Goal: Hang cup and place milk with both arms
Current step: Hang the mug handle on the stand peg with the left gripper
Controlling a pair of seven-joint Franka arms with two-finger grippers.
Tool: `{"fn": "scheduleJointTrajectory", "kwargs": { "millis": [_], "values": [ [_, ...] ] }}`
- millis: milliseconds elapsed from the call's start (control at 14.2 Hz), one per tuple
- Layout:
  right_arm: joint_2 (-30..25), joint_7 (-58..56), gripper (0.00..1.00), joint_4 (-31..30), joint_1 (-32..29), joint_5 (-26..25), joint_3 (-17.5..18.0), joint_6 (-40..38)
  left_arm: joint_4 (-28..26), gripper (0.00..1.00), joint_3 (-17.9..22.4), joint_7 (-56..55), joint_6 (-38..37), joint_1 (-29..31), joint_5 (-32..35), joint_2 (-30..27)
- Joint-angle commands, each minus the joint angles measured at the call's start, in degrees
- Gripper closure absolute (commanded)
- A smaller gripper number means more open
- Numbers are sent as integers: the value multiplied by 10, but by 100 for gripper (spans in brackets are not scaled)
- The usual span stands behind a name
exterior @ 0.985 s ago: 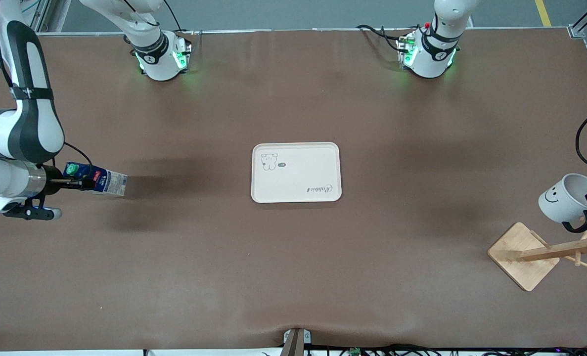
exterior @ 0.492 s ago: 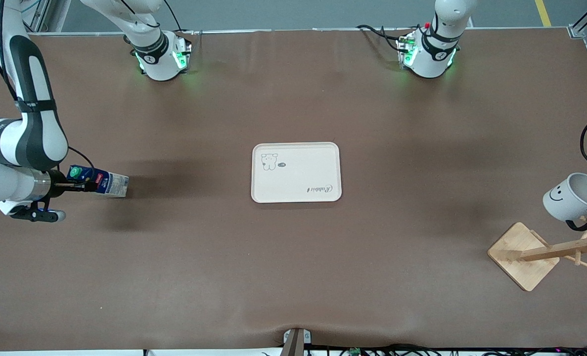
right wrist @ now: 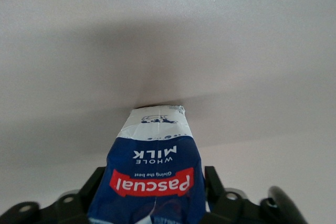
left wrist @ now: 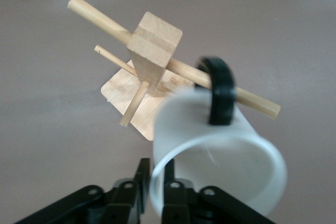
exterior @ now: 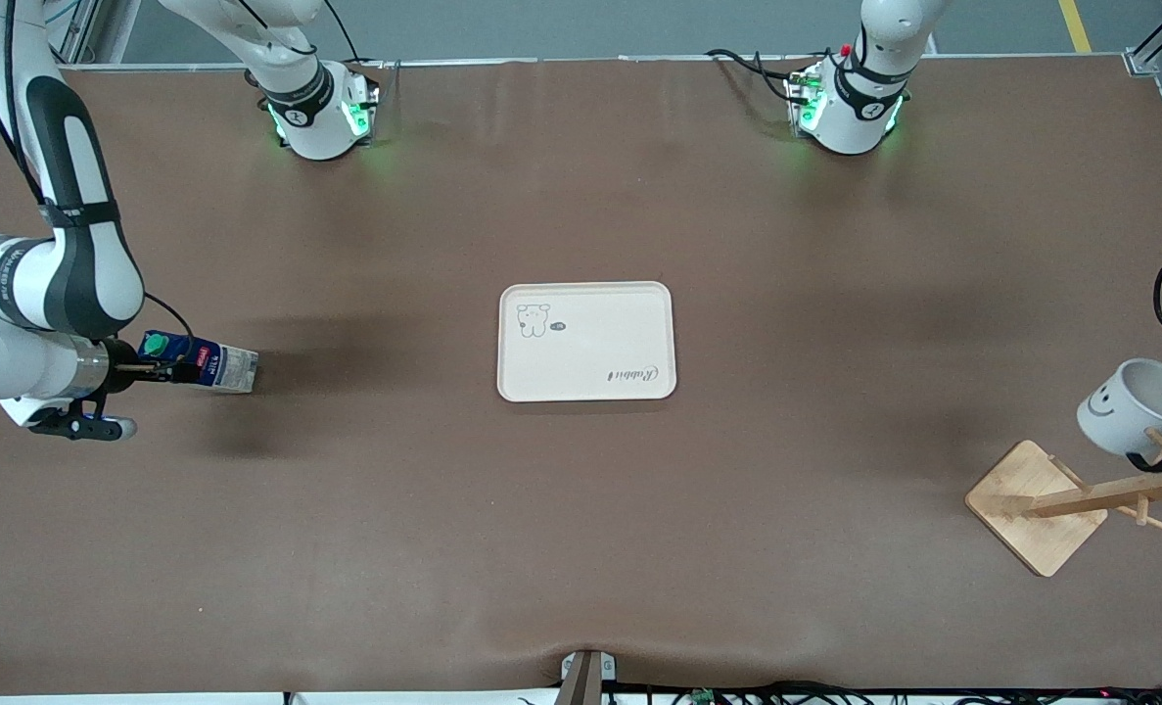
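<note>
Lowered onto the rack (exterior: 1109, 496), cup (exterior: 1124, 409) stays pinched by left fingers (left wrist: 142, 182); right fingers (right wrist: 211, 179) clasp milk (exterior: 199, 361).

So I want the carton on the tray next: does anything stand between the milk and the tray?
Nothing visible does. The right gripper holds the milk at the right arm's end of the table, and only bare brown table lies between it and the tray.

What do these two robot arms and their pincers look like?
Both arms are white, rounded and jointed, with black bands. Each base glows green. The right arm trails a thin black cable to its right gripper. The left gripper is black, with flat fingers on linked bars.
</note>
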Motion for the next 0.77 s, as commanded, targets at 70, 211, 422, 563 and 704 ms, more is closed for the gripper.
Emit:
{"fn": "scheduleJointTrajectory", "kwargs": {
  "millis": [70,211,422,563,704],
  "values": [
    [-3,-3,0,-13,-12,-6,14,9,19,0,-13,-52,-6,-1,1,-1],
    [-3,-4,0,-13,-11,-6,14,7,17,0,-34,-90,-20,-2,3,-14],
    [-5,-4,0,-9,-8,-6,15,-13,18,0,-59,-161,-79,-5,5,-42],
    [-5,-4,0,3,-9,-6,15,-40,20,0,-77,-181,-118,-8,32,-63],
    [-9,-5,0,6,-9,-6,15,-60,20,0,-106,-204,-147,-8,57,-84]
  ]
}}
